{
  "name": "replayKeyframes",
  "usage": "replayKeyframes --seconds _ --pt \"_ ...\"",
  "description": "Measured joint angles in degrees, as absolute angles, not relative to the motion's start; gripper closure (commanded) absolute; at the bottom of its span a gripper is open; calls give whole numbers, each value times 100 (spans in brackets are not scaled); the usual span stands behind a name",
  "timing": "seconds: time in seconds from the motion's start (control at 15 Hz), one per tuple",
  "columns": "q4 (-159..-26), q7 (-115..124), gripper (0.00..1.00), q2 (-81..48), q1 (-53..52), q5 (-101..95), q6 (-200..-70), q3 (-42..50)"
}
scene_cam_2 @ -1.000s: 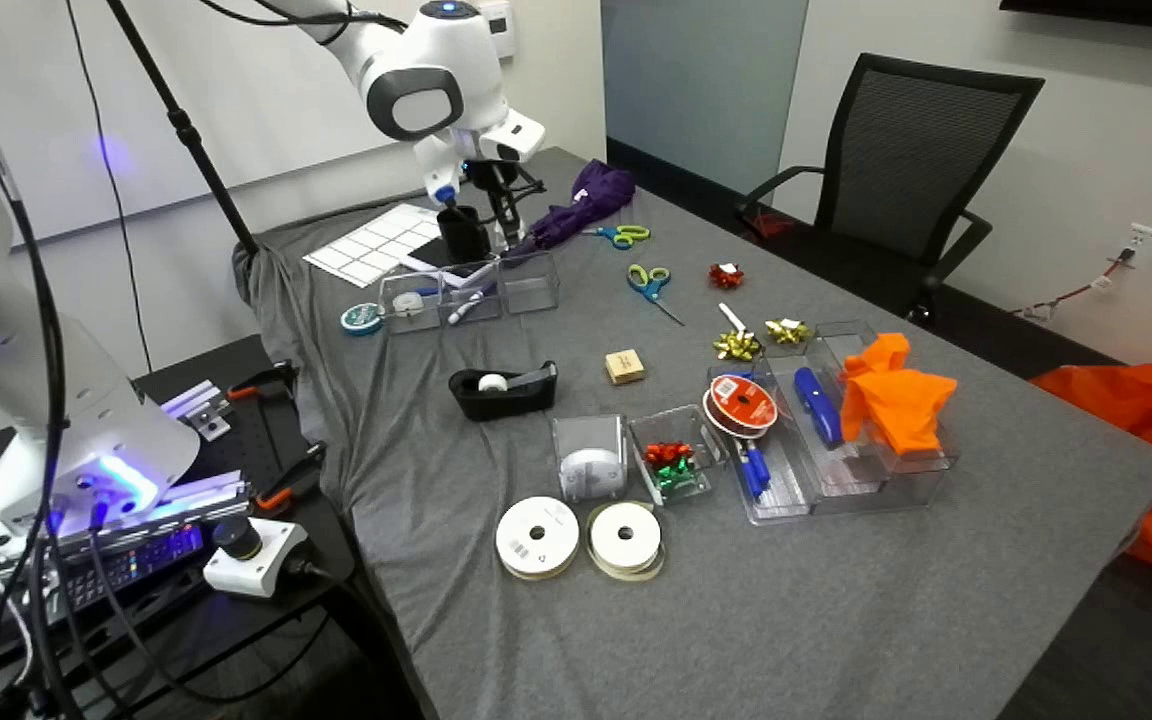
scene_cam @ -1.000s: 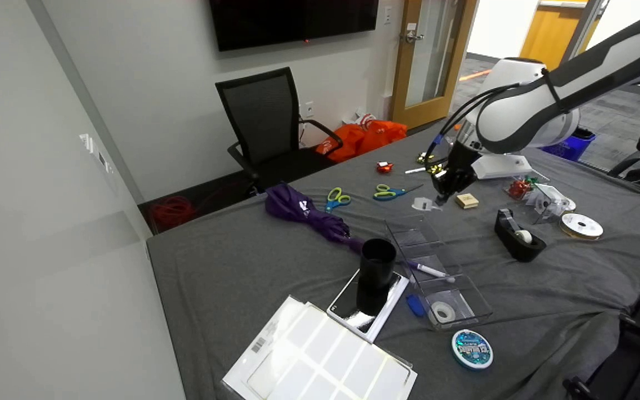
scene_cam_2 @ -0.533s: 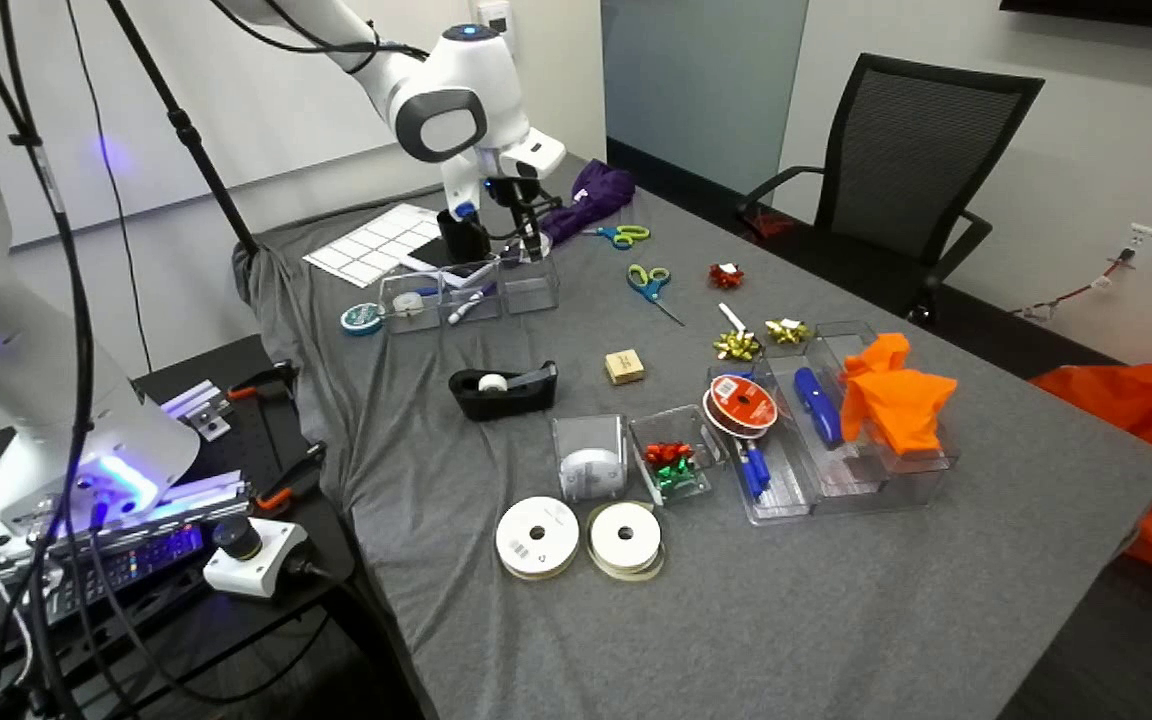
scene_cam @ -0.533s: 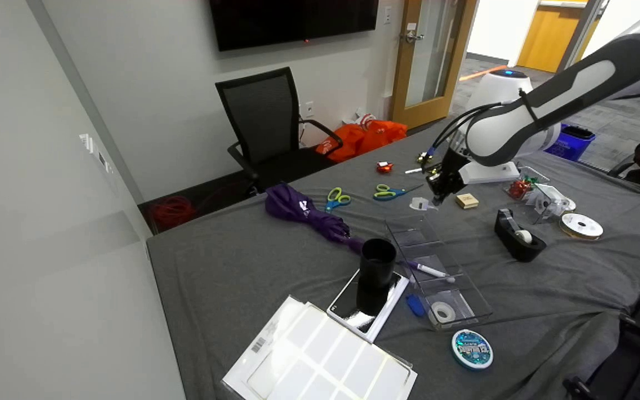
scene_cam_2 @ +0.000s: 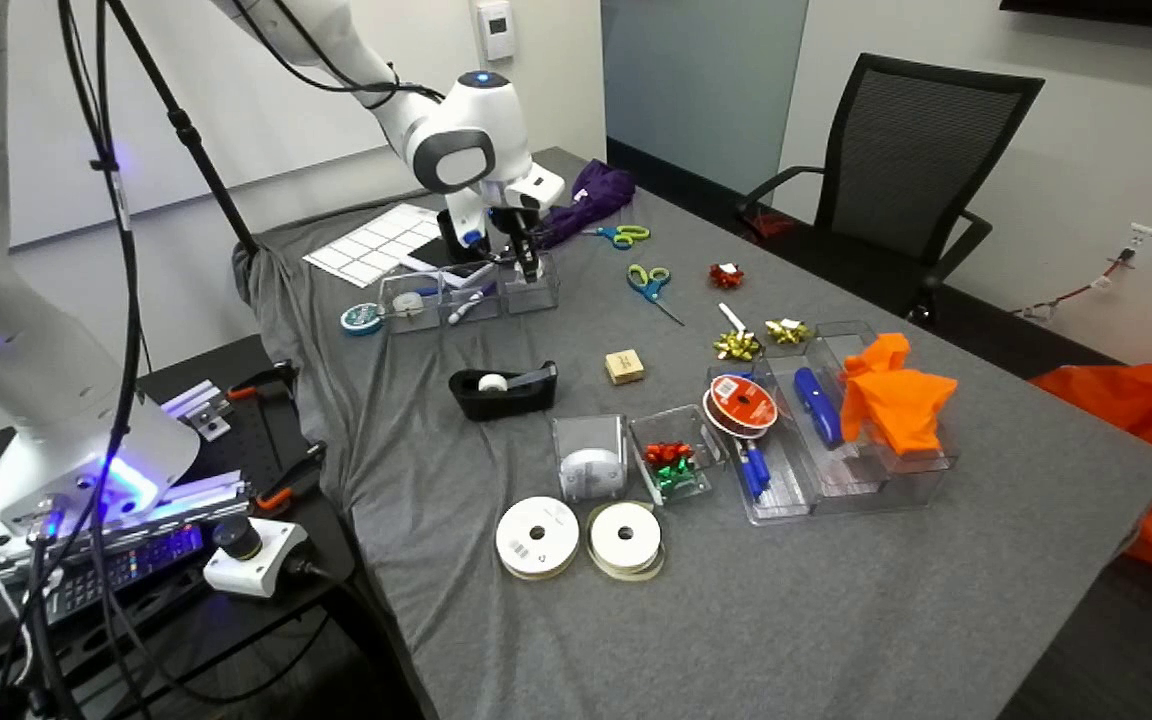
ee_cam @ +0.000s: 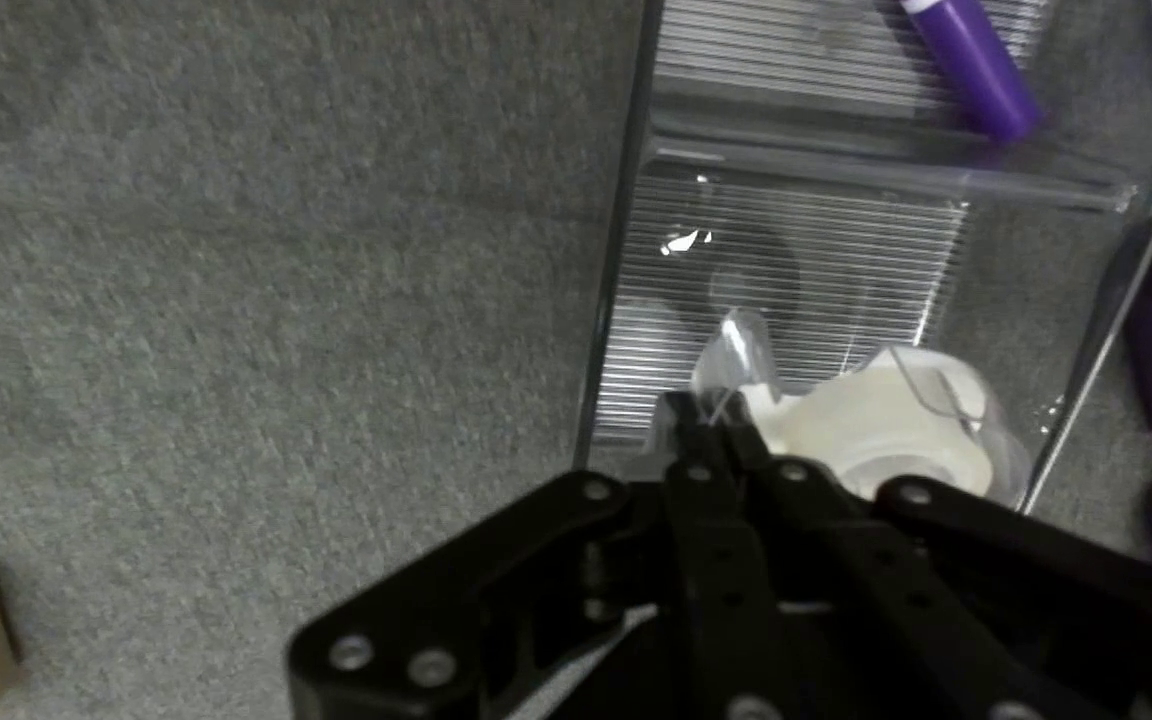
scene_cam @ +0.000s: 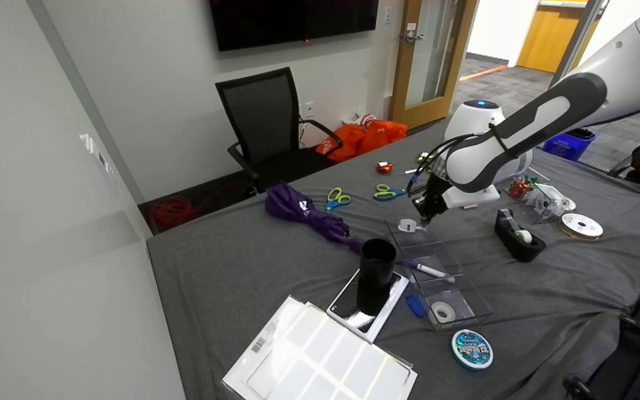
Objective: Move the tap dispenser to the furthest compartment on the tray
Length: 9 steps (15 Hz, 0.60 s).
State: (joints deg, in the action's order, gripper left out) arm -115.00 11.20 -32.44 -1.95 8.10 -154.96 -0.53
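While gripper [ee_cam: 708, 405] pinches clear tape dispenser [ee_cam: 881, 420] over end compartment [ee_cam: 836, 255] of tray [ee_cam: 836, 172], pickup and carry look done; lowering and letting go seem left. Whether dispenser touches tray, cannot tell.

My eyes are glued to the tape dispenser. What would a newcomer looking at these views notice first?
Probably the bright orange crumpled material rising from a transparent organizer in an exterior view. Next, what looks like a folded purple umbrella lying on the gray tablecloth. In the wrist view, the black gripper stands out, gripping the tape dispenser over the end compartment of the transparent tray.
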Motion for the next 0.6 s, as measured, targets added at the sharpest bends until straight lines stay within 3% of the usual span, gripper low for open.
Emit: replayKeyframes --seconds 0.13,0.2,0.33,0.6 --pt "-11431 1117 99 -3372 -196 829 -15646 -144" --pt "-11407 1117 71 -3422 -196 829 -15709 -179" --pt "-11358 1121 66 -3500 -200 829 -15758 -203" --pt "-11332 1121 38 -3540 -201 828 -15758 -203"
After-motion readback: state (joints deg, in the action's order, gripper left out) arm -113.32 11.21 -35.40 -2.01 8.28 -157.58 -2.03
